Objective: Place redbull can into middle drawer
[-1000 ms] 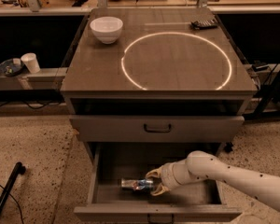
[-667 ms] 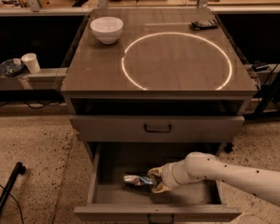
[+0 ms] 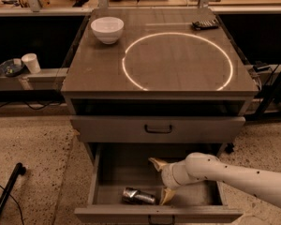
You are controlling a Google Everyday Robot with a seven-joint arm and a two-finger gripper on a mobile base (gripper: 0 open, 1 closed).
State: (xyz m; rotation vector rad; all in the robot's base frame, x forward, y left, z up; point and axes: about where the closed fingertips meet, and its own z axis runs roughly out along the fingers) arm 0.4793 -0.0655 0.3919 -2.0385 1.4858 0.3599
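Since a second ago the redbull can (image 3: 138, 196) has left the jaws; then it was held clear of the floor between the fingers, and now it lies on its side on the grey floor of the open middle drawer (image 3: 114, 172), near the front wall at about 6 o'clock of the drawer; the gripper (image 3: 158, 181) has stayed in place and stands inside the drawer with its jaws spread apart, holding nothing, the can just beside it at about 8 o'clock; whether the lower fingertip brushes the can I cannot tell; the white arm (image 3: 243, 179) reaches in from 4 o'clock; I judge the placing itself done, since the can rests wholly within the drawer, and what is left seems only to lift the gripper clear without nudging the can, which, being round and on its side, could roll; by count there is one can, one gripper, and two drawers, the upper drawer (image 3: 112, 128) closed and the middle one pulled out; on the cabinet top (image 3: 178, 62) sit one white bowl (image 3: 107, 28) at 11 o'clock, one dark object (image 3: 205, 24) at 1 o'clock and one light ring (image 3: 123, 64); one paper cup (image 3: 31, 63) stands well apart at 9 o'clock.
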